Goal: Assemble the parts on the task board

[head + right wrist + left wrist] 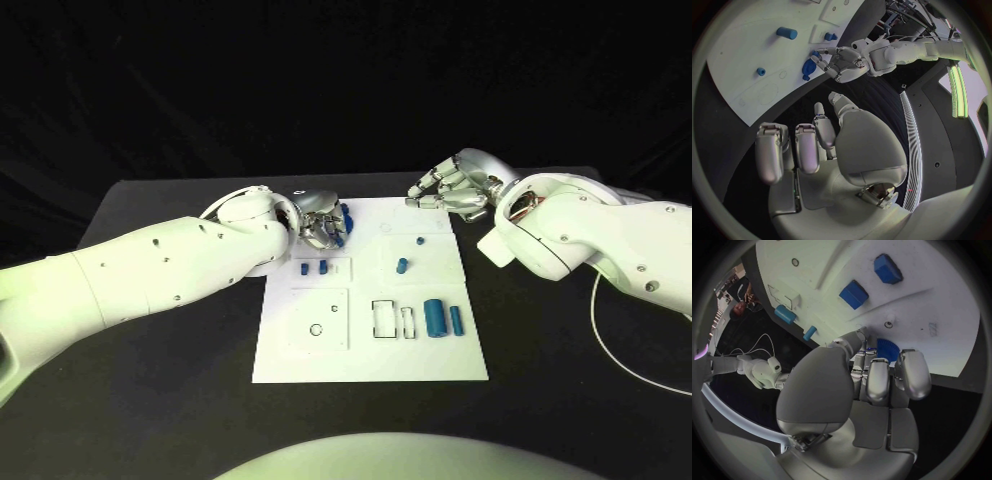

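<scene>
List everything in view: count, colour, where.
table: 1, black, under everything
task board: 1, white, middle of the table
small blocks: 2, blue, side by side on the board's left half, near the left hand
short cylinder: 1, blue, board's right half
small peg: 1, blue, just beyond the short cylinder
long cylinders: 2, blue, side by side near the board's right edge
round part: 1, blue, beside the left hand at the board's far left corner
cable: 1, white, on the table right of the board
left hand: silver, holds a small blue piece
right hand: silver, holds nothing, at the board's far right corner
</scene>
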Action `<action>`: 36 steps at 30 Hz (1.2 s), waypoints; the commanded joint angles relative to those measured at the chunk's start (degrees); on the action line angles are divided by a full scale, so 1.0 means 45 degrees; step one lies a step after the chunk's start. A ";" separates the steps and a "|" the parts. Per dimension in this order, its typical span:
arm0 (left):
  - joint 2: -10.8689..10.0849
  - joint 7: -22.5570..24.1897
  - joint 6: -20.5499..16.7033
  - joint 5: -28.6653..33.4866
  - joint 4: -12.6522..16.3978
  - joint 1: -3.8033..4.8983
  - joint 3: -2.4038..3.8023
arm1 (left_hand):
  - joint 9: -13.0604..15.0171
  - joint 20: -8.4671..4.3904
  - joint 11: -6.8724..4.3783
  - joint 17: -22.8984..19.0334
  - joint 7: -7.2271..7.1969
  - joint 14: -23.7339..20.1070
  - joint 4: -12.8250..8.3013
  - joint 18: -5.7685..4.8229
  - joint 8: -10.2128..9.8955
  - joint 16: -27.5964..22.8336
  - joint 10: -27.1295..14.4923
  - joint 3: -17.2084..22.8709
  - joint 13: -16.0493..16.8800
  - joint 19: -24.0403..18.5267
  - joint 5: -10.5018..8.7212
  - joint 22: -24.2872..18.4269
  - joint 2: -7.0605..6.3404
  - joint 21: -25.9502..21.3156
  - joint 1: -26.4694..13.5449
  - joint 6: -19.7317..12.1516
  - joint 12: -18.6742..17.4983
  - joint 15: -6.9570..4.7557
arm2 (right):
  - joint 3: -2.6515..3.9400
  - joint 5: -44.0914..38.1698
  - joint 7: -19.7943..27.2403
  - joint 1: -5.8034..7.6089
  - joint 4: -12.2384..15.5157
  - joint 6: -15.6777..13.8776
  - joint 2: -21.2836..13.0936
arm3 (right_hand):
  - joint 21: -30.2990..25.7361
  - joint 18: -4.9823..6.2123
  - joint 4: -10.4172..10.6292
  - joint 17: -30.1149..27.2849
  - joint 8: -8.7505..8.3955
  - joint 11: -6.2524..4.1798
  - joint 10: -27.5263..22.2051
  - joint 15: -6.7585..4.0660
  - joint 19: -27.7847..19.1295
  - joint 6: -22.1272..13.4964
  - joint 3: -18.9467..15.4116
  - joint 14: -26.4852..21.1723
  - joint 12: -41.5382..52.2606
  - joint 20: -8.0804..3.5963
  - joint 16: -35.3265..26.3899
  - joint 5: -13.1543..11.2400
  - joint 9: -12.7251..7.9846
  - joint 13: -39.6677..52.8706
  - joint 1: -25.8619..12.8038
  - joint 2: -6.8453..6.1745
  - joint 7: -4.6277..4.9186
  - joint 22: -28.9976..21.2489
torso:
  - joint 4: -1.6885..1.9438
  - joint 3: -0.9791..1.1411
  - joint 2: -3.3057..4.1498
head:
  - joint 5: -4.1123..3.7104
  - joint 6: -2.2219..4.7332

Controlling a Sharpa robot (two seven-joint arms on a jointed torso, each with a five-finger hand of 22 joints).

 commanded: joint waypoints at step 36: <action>-0.1331 -0.0458 0.0691 0.0952 0.0726 -0.0056 0.0269 | -0.0010 -0.0047 0.0003 -0.0170 -0.0033 0.0278 0.0052 -0.0116 -0.0137 0.0036 0.0127 -0.0104 0.0025 0.0407 -0.0154 0.1269 -0.0166 0.0059 -0.0557 0.0126 -0.0217 -0.0023 | -0.0004 -0.0077 0.0061 -0.0096 -0.0086 0.0204 0.0005 | -0.0043 0.0189 0.0034 -0.0001 0.0047 -0.0027 -0.0062 0.0100 -0.0039 -0.0063 0.0036 0.0692 -0.0004 0.0025 -0.0079 0.0169 0.0027 0.0011 0.0111 0.0017 0.0020 0.0331 | 0.0010 0.0006 -0.0007 | 0.0125 -0.0053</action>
